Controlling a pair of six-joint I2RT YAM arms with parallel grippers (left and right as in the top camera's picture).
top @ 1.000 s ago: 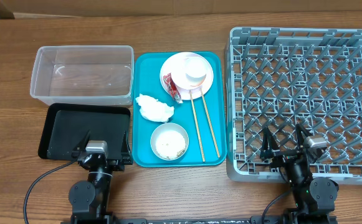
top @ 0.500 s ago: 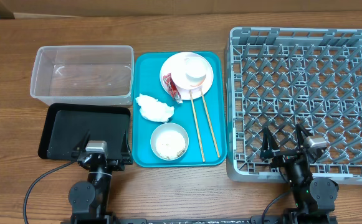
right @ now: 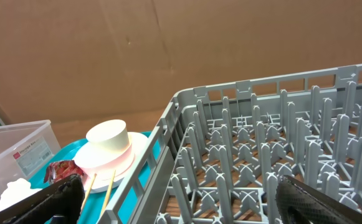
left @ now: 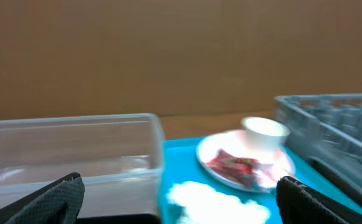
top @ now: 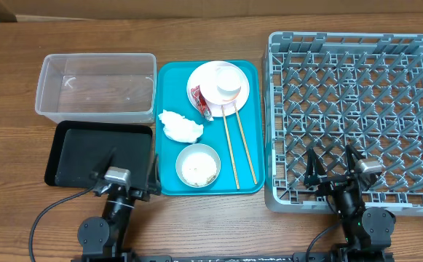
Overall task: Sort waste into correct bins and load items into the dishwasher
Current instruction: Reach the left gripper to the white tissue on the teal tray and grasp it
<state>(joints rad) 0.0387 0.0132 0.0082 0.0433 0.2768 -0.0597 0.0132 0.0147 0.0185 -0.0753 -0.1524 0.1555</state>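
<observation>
Overhead: left end effector [top: 133, 166], wide and empty, has swung right toward the tissue [top: 180, 126] on the teal tray [top: 169, 87]; waste sorting probably starts here.
Left wrist: tissue [left: 218, 198] lies near, just ahead.
Right wrist: right end effector [right: 177, 186] wide, empty, at near edge of dish rack [right: 182, 99].

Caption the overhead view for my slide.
Left gripper and right gripper open; teal tray holds plate, cup, wrapper, tissue, bowl, chopsticks between clear tub, black tray and dish rack.

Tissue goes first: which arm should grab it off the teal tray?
Left. The left gripper, open, hovers at the black tray's corner beside the teal tray, near the tissue; the right gripper is over the rack, farther away.
</observation>
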